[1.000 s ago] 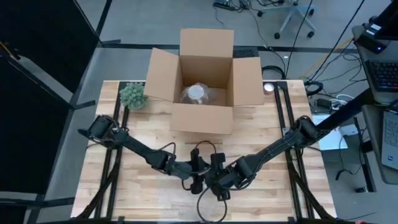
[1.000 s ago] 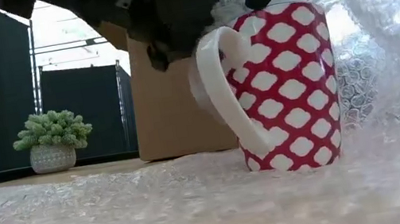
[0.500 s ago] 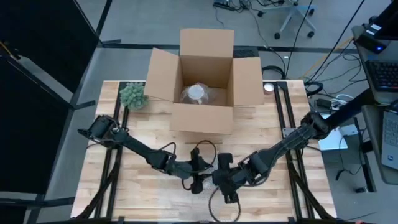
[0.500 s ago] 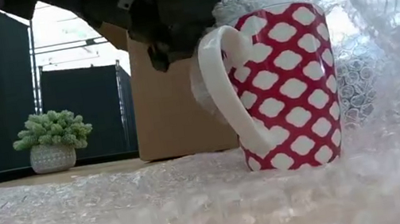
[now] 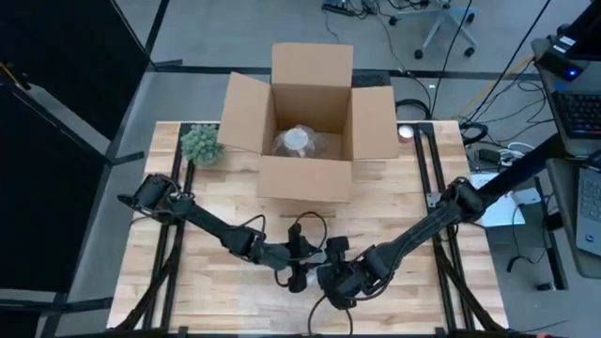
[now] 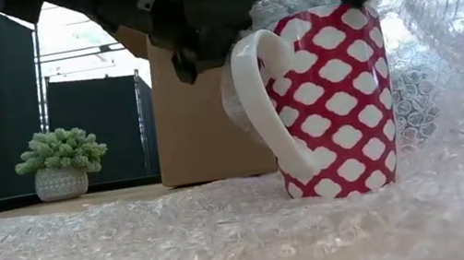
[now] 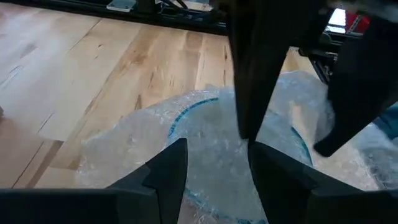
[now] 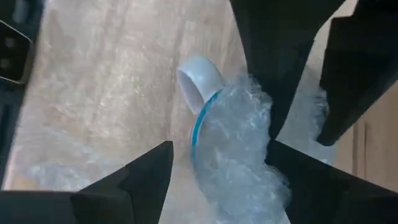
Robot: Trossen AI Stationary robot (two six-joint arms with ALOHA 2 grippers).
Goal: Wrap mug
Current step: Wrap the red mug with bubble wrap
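At ten o'clock on table [image 5: 216,202], plant [image 5: 200,144], well clear of work. Toward six o'clock, left gripper [image 5: 299,274], parted to a middling gap above mug's mouth, holding nothing. Just right of it, upright on wrap [image 6: 140,256], mug [image 6: 330,100], red with white lattice, handle pointing nine o'clock in low view, wad of wrap stuffed in top. Right again and touching close, right gripper [image 5: 336,289], spread wide over same rim, likewise gripping nothing.

Likely trouble: knocking mug over with either set of fingers while pressing wad down, since nothing steadies it; snagging loose sheet and dragging mug toward front edge, near at six o'clock; clashing two grippers, crowded over one rim.

Open room: bare wood at nine and three o'clock, wide enough for drawing sheet up and round. Less at twelve, with box [image 5: 310,178] standing there, flaps out.
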